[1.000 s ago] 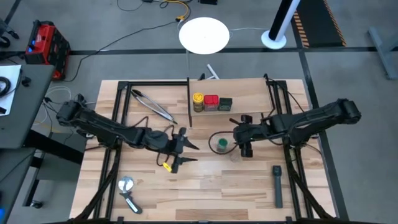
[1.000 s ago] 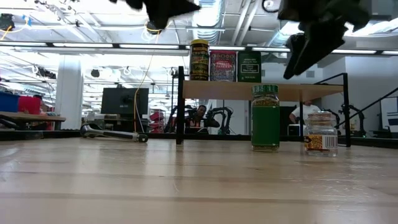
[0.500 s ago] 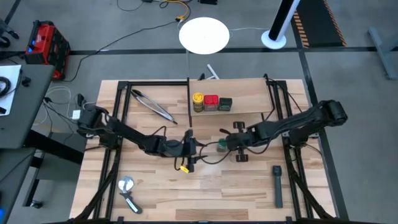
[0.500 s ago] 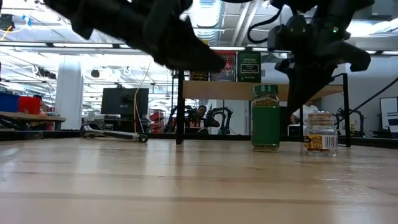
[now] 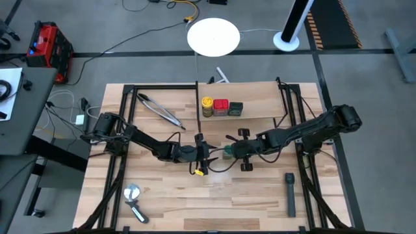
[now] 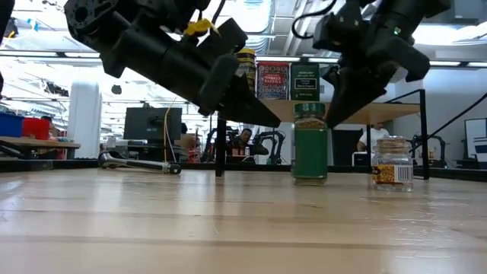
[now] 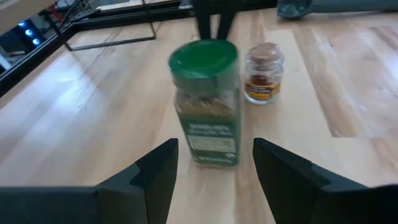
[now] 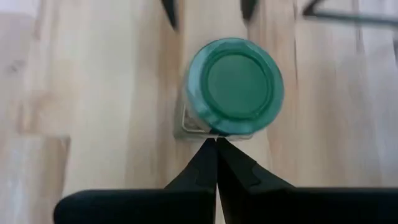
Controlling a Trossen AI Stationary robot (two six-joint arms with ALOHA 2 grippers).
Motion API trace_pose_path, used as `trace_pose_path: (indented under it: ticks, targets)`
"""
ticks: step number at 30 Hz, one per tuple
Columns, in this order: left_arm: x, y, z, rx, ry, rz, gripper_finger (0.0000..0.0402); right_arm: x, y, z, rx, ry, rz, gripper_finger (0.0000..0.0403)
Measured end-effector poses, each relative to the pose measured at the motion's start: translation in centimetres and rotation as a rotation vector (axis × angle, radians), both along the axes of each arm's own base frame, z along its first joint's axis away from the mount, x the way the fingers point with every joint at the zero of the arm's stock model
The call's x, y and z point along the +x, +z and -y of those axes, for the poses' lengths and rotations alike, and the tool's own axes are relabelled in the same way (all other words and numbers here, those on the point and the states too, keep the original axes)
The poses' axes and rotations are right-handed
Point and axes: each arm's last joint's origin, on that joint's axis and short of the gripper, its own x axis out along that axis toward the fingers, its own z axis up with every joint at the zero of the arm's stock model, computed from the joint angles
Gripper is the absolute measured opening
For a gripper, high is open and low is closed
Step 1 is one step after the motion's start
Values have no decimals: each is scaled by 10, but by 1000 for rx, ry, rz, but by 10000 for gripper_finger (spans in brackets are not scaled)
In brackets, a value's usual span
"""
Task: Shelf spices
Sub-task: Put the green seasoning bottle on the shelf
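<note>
The green-lidded jar (image 5: 227, 152) (image 6: 310, 144) stands upright on the table in front of the shelf (image 5: 260, 97). My right gripper (image 8: 216, 142) is shut, with its tips at the jar's lid on the side toward the table's right. My left gripper (image 7: 214, 144) is open and level with the jar (image 7: 205, 102). It is just left of the jar, one finger on either side ahead of it, touching nothing. The small clear-tan jar (image 6: 393, 164) stands to the right. Yellow (image 5: 207, 105), red (image 5: 221, 106) and dark (image 5: 235, 108) spices sit on the shelf. My right gripper meets the green jar with its shut fingertips at the lid's rim (image 8: 214, 132), on the side facing the table's right. The fingers slant down from the right. The jar stands upright with its base on the table.
Metal tongs (image 5: 160, 110) lie at the far left of the table. A long black bar tool (image 5: 290, 194) lies near the front right, and a metal hand tool (image 5: 134, 201) near the front left. The shelf's black uprights (image 6: 221, 129) stand just behind the jars.
My right gripper has shut and come down and toward the table's left, onto the green jar. The jar has slid a little toward the left, still upright. My left gripper has moved right and down toward the jar, staying open.
</note>
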Motion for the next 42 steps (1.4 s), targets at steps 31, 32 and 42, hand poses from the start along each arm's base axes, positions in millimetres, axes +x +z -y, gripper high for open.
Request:
trace_pose_path:
  ticks: [31,32,42]
  targets:
    - [3,0,-15,-103,72,25,201,9,7,-5,45,57,107,5]
    - [3,0,-15,-108,64,26,201,9,6,-3,39,57,99,5]
    - [2,0,-15,-100,77,23,201,4,2,13,-68,-31,23,5]
